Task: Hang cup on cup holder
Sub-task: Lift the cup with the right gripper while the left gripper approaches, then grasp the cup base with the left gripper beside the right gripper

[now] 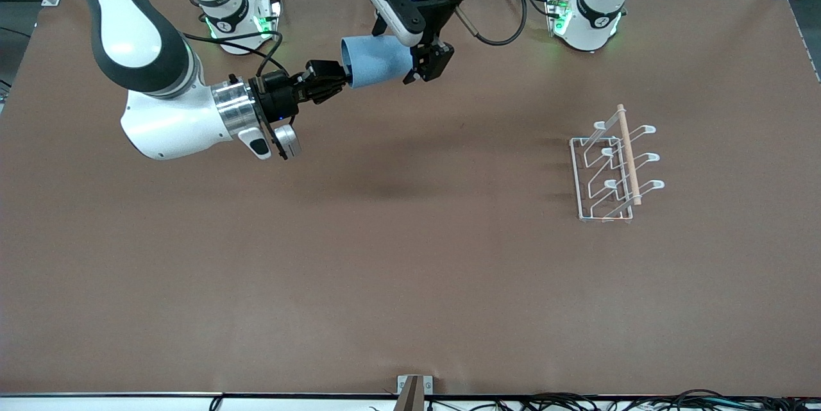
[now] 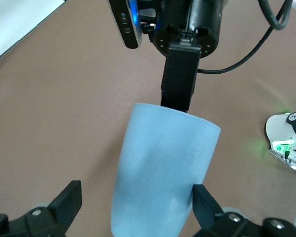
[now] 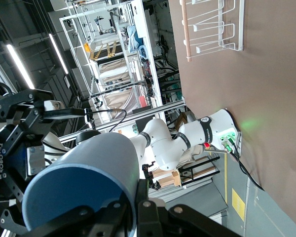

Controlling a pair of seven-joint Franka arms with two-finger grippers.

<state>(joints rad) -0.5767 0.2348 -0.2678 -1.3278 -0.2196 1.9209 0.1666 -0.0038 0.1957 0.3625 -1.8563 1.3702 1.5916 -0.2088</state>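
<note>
2 robot arms meet in the air over the bench, toward the edge where their bases stand, passing a small light-blue cup (image 1: 378, 61) between them. The cup lies on its side, well above the brown table (image 1: 385, 283).

The right gripper (image 1: 333, 85) pinches the cup's rim, 1 finger inside the mouth and 1 outside, closed on the wall. The left gripper (image 1: 428, 61) sits at the cup's other end with its fingers (image 2: 204, 207) spread on either side of the body; 1 touches or nearly touches the side, the other stands clear, so it is open and not yet gripping.

The cup holder (image 1: 612, 167), a white wire rack with a wooden rod (image 1: 628, 154) on top, stands well apart, toward the left arm's end of the bench.

The step appears to be a handover. To do it well, the left gripper should close squarely across the body, gently enough not to crush the thin plastic, before the right gripper lets go. The mouth should stay unobstructed so it can slide over a prong.
</note>
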